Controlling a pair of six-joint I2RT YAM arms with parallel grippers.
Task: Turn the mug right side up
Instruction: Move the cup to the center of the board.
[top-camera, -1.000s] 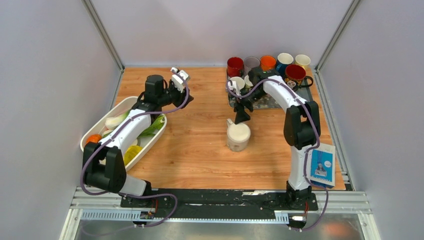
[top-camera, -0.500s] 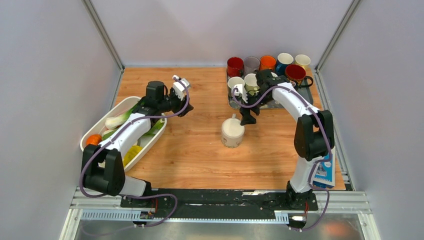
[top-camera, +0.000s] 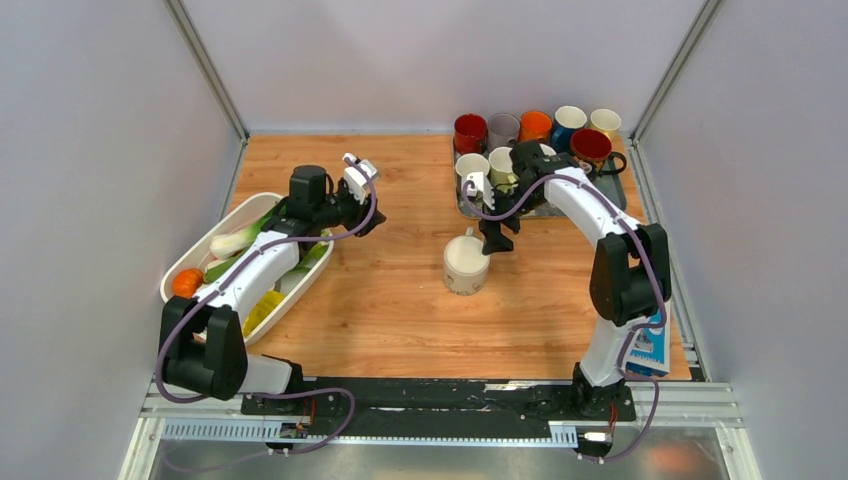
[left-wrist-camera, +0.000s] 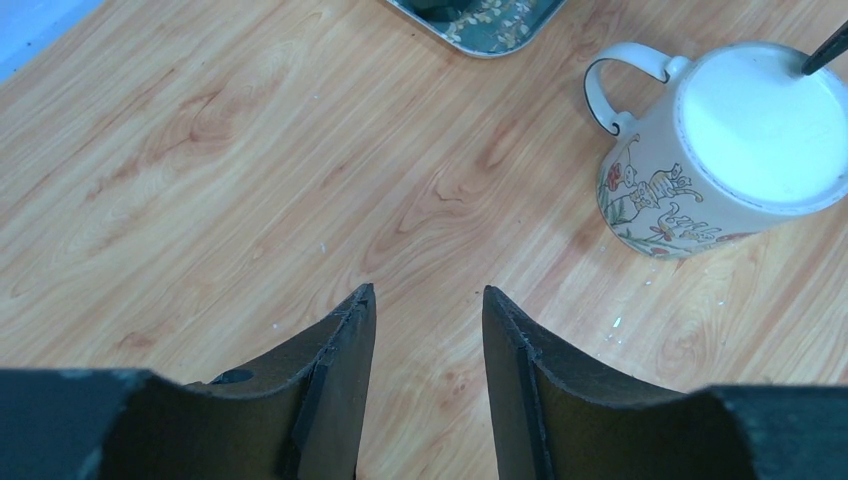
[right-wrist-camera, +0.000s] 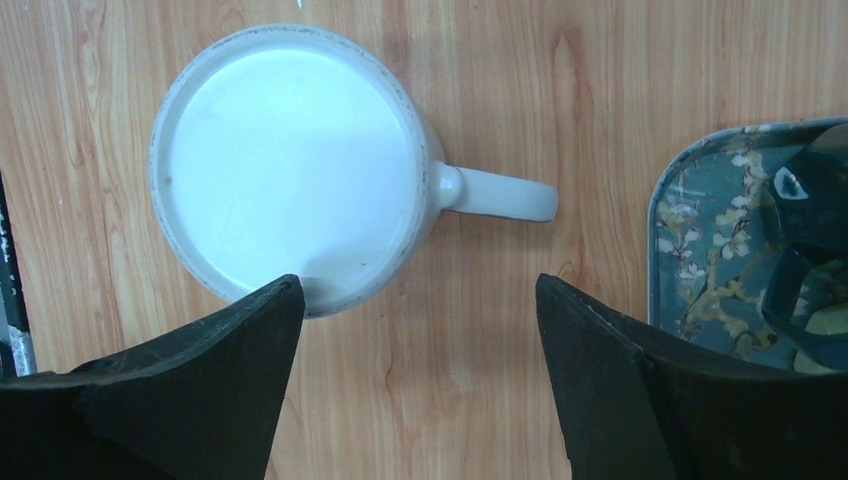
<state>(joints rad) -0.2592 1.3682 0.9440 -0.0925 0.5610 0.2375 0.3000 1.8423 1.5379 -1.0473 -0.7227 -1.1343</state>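
A cream mug (top-camera: 465, 265) with a flower print and a side handle stands on the wooden table near the middle. Its white round face points up and is its closed base. It shows in the left wrist view (left-wrist-camera: 720, 150) at the upper right and in the right wrist view (right-wrist-camera: 290, 165) from straight above, handle (right-wrist-camera: 500, 193) pointing right. My right gripper (top-camera: 492, 236) hangs open just above and behind the mug's base, holding nothing (right-wrist-camera: 420, 290). My left gripper (top-camera: 370, 218) is open and empty over bare table (left-wrist-camera: 425, 295), well left of the mug.
A patterned tray (top-camera: 540, 203) at the back right carries several mugs, with more mugs (top-camera: 535, 126) in a row behind it. Its corner shows in the right wrist view (right-wrist-camera: 700, 250). A white basin (top-camera: 230, 225) of vegetables lies at the left. A blue carton (top-camera: 647, 345) stands by the right arm's base.
The mug has shifted a little left and back. My right gripper has shifted a little right, open. The left arm has shifted slightly.
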